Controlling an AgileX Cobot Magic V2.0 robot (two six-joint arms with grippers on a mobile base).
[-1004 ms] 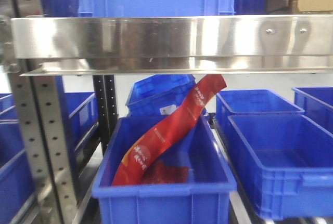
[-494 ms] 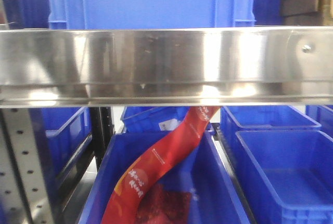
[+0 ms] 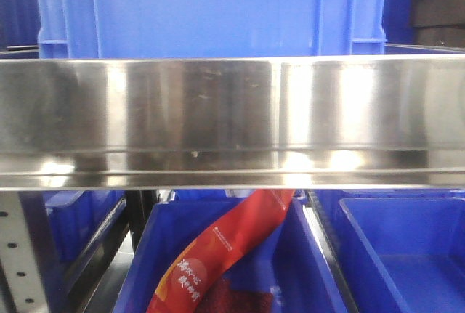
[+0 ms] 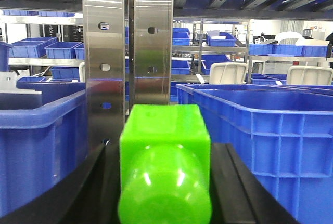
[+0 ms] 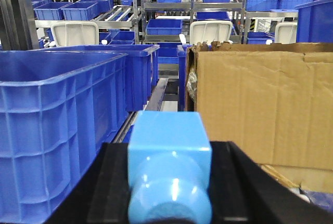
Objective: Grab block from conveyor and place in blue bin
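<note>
Clamped between the black fingers (image 4: 88,193) of the left gripper (image 4: 164,148), a green block (image 4: 164,125) is held, both its flanks touched by the fingers, which are parted only by the block's width. A pair of perforated steel uprights (image 4: 127,52) is seen straight ahead of it. It is flanked by a blue bin on the left (image 4: 41,130) and a larger blue bin on the right (image 4: 270,130). Racks loaded with further blue bins and two white chair backs (image 4: 229,71) are seen far behind.

A light blue block (image 5: 169,130) is gripped the same way by the right gripper (image 5: 169,148), its jaws drawn in against the block's sides. A deep blue crate (image 5: 57,120) is seen to its left and an open cardboard box (image 5: 260,109) to its right, with a narrow aisle between them. More shelving with blue bins is seen beyond.

From the front view, most of the frame is crossed by a polished steel shelf rail (image 3: 232,120), on which a big blue container (image 3: 211,8) is stood. Below the rail a blue tub (image 3: 305,255) is seen, with a red packet (image 3: 218,248) leant diagonally inside it. A second tub (image 3: 407,255) is set just beside it on the right.

Which bin is meant for the blocks cannot be told.
</note>
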